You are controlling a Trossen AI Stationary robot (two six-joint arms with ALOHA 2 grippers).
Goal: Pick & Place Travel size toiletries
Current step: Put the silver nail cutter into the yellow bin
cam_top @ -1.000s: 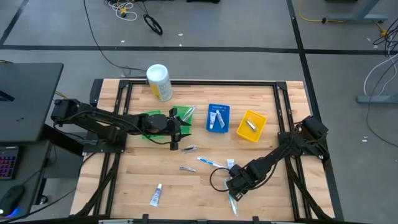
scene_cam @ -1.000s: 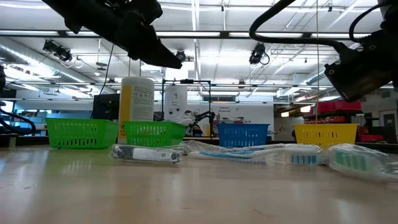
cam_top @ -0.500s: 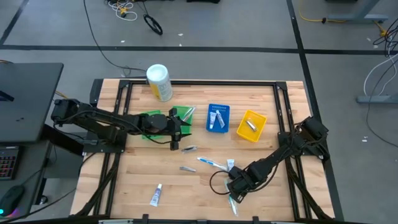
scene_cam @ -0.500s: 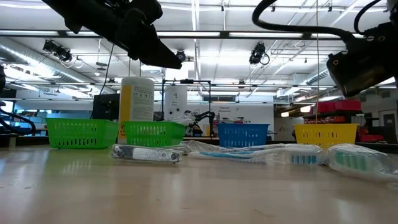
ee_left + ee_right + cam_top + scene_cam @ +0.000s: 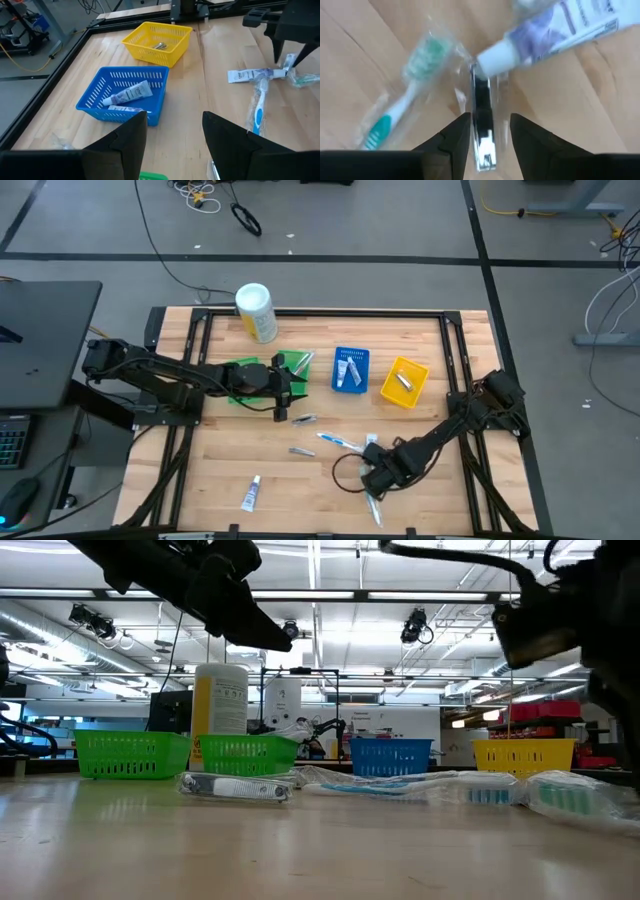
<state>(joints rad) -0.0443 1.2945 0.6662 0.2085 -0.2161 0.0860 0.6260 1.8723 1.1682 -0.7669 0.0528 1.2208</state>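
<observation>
My right gripper points down near the table's front right and is open. A silvery nail clipper in clear wrap lies lengthwise between its fingers, on the wood. Beside the clipper lie a green toothbrush in wrap and a white tube. A blue toothbrush, two silvery pieces and another tube lie across the table's middle and front. My left gripper waits open above the green bins.
A blue bin holds white tubes and a yellow bin holds a silvery piece, both behind the table's middle. A white-and-yellow canister stands at the far edge. A white-and-blue tube lies at the front left.
My right gripper has risen a little above the table and has turned at the wrist. The toiletries on the wood have stayed where they were.
</observation>
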